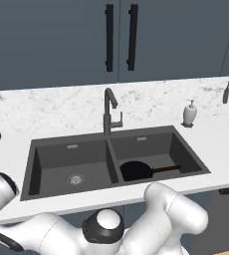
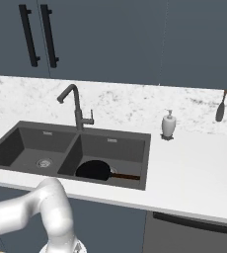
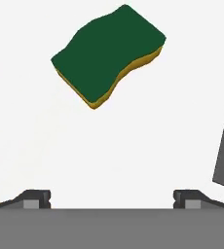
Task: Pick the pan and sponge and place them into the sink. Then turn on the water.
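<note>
With the small round black frying pan (image 1: 136, 171) already lying in the right basin of the dark grey double-basin sink (image 1: 66, 144), my pincer (image 3: 112, 198) stands wide open and empty, the green-and-yellow rectangular sponge (image 3: 109, 54) at twelve o'clock awaiting pickup, faucet (image 1: 108, 110) dry.
</note>
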Motion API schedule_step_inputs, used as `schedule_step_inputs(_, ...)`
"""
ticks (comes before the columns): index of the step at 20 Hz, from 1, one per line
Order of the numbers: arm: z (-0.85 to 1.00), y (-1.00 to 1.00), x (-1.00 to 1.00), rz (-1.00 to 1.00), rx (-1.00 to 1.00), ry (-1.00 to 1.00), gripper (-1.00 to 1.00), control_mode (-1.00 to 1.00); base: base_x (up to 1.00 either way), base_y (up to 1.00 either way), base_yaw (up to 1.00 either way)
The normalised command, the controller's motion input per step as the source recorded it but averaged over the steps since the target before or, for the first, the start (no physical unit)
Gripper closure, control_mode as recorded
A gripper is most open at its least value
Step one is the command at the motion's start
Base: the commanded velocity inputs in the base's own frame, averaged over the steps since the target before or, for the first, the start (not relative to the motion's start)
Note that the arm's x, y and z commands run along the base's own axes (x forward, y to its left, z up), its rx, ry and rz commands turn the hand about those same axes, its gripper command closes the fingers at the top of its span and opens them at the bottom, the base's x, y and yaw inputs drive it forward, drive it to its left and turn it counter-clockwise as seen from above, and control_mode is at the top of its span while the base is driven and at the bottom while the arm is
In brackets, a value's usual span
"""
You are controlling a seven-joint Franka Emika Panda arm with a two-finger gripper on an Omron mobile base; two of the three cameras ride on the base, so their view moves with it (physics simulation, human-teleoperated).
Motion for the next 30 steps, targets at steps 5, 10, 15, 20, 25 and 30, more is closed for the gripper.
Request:
schedule_step_inputs(5,-0.14,0.00,0.18,-0.11,0.07,-0.04,-1.00,-1.00,0.00,0.00,0.00)
schedule_step_inputs(10,-0.14,0.11,0.30,-0.03,0.05,-0.05,-1.00,-1.00,0.00,0.00,0.00)
schedule_step_inputs(15,-0.06,0.31,0.35,0.00,0.01,-0.01,-1.00,-1.00,0.00,0.00,0.00)
schedule_step_inputs(20,-0.07,0.41,0.32,0.00,0.00,0.00,-1.00,-1.00,0.00,0.00,0.00)
schedule_step_inputs(25,-0.19,0.40,0.15,0.00,0.00,0.00,-1.00,-1.00,0.00,0.00,0.00)
schedule_step_inputs(30,-0.29,0.29,0.00,-0.01,-0.02,0.00,-1.00,-1.00,0.00,0.00,0.00)
